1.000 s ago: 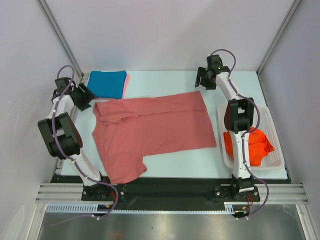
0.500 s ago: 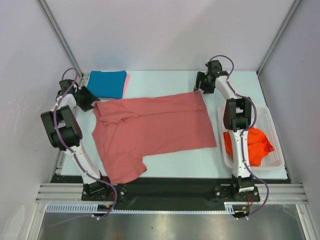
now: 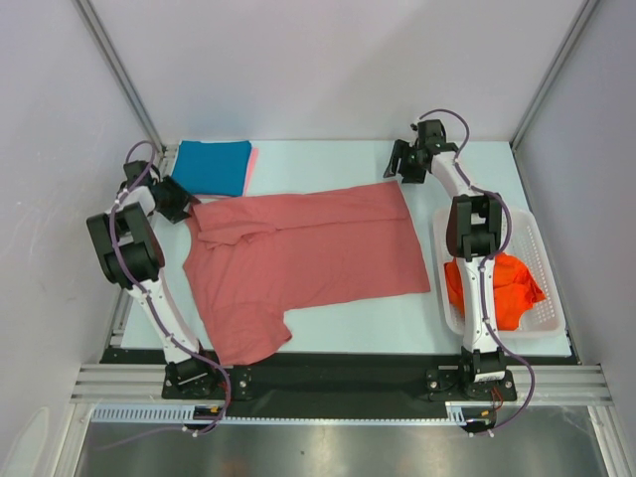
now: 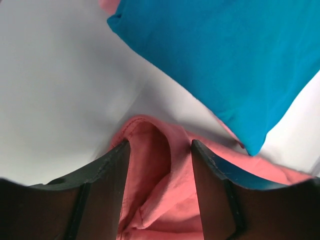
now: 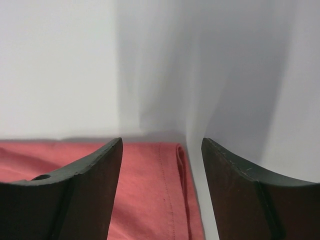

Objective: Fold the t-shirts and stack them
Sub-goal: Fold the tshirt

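- Grey-walled cell, pale worktop [image 3: 338, 164], got it. How far along is the fold-and-stack?
- Early-middle, I'd say. Two look done: the teal-blue shirt [image 3: 213, 166] is folded flat at the far left corner, lying on top of a light pink shirt [image 3: 252, 165] that shows only as an edge strip. That's my stack so far.
- And the big one?
- The salmon-red shirt [image 3: 308, 253] is spread across the middle of the worktop with its far side already folded over. Its left side is rumpled, and one sleeve hangs toward the near edge.
- Anything left after that?
- Yes, the orange-red shirts [image 3: 502, 288] are bunched up in the white basket [image 3: 553, 298] on the right, untouched. So this shirt needs folding and stacking, then those.
- Jaws?
- Left jaws are partly open at the shirt's far left corner, just beside the teal stack. They straddle a bunched fold of salmon cloth. I see no pinch, so I'm calling them not holding.
- Right?
- Right jaws are partly open over the shirt's far right corner. The hem corner sits between the fingers, and they hold nothing.
- So the step in hand?
- Looks like both arms are lining up on the two far corners, probably to take the far edge for a further fold or to straighten it. That's my guess only.
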### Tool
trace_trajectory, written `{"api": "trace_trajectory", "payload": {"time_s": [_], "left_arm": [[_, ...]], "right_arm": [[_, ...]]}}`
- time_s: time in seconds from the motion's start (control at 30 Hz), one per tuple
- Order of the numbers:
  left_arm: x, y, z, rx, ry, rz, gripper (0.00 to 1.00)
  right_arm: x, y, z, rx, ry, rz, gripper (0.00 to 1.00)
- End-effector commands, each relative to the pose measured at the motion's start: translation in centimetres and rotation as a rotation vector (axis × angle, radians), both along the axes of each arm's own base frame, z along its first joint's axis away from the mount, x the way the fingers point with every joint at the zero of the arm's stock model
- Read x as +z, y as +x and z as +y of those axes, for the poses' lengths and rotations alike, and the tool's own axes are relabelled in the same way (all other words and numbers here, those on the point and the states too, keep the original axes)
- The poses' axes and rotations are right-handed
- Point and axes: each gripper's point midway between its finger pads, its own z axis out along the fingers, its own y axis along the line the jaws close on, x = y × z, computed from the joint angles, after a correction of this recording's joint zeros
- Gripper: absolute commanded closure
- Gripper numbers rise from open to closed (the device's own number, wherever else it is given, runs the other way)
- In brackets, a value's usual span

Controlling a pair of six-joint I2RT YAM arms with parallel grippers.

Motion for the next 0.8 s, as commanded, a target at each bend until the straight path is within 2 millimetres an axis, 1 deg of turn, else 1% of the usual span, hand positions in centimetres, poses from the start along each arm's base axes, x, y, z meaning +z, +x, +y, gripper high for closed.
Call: {"api": "trace_trajectory", "payload": {"time_s": [0.0, 0.13, 0.3, 0.4, 0.43, 0.57, 0.67, 0.77], "left_arm": [[1.3, 2.1, 0.7, 0.048, -0.017, -0.058, 0.43], [1.0, 2.2, 0.8, 0.068, -0.036, -0.054, 0.48], [0.5, 2.1, 0.9, 0.079, -0.034, -0.039, 0.52], [0.1, 1.8, 1.0, 0.094, -0.035, -0.022, 0.58], [0.1, 1.8, 1.0, 0.097, -0.036, -0.021, 0.62], [0.4, 2.0, 1.4, 0.107, -0.019, -0.03, 0.71], [0.9, 2.1, 1.8, 0.108, 0.005, -0.036, 0.74], [1.0, 2.2, 2.1, 0.106, 0.023, -0.036, 0.75]], "right_arm": [[-2.3, -0.6, 1.2, 0.013, 0.044, 0.054, 0.31], [-2.6, -0.8, 1.6, 0.019, 0.03, 0.059, 0.33], [-2.4, -0.7, 1.6, 0.009, 0.03, 0.055, 0.35], [-2.4, -0.6, 1.5, 0.009, 0.035, 0.054, 0.37], [-2.4, -0.7, 1.5, 0.007, 0.036, 0.058, 0.37], [-2.5, -0.7, 1.4, 0.005, 0.05, 0.063, 0.37], [-2.2, -0.7, 1.4, 0.012, 0.058, 0.059, 0.37], [-2.1, -0.7, 1.6, 0.023, 0.078, 0.059, 0.34]]}}
